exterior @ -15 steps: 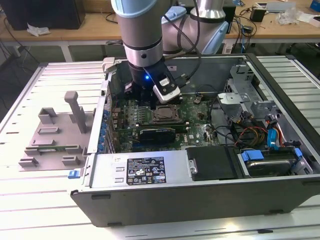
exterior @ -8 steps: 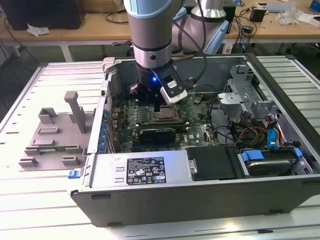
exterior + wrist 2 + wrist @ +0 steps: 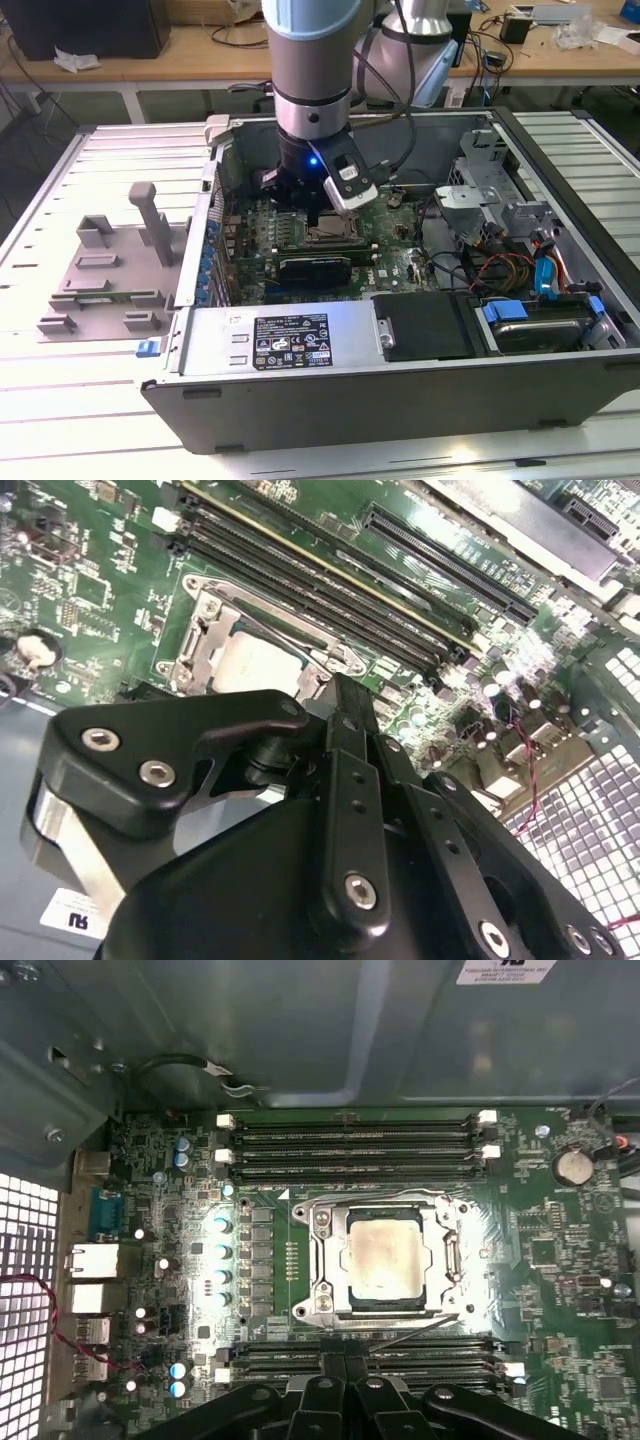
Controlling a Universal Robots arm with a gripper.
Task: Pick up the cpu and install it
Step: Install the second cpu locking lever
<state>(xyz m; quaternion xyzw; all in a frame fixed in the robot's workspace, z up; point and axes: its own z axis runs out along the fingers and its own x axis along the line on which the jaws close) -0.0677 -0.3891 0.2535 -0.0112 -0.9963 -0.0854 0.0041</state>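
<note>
The cpu [image 3: 385, 1255], a square chip with a dull silver top, lies flat inside the metal-framed socket [image 3: 325, 1260] on the green motherboard [image 3: 570, 1260]. In the second wrist view the cpu [image 3: 255, 665] sits in the same frame just beyond my gripper [image 3: 348, 695]. My gripper [image 3: 347, 1362] hovers above the memory slots beside the socket, shut, with nothing in it and apart from the chip. In the exterior view my gripper [image 3: 308, 208] hangs inside the open computer case, right over the socket [image 3: 331, 234].
Memory slots [image 3: 350, 1145] run along both sides of the socket. Case walls [image 3: 330, 385], a drive cage [image 3: 490, 175] and cables [image 3: 500, 265] surround the board. A grey fixture [image 3: 110, 270] lies on the slatted table at the exterior view's left.
</note>
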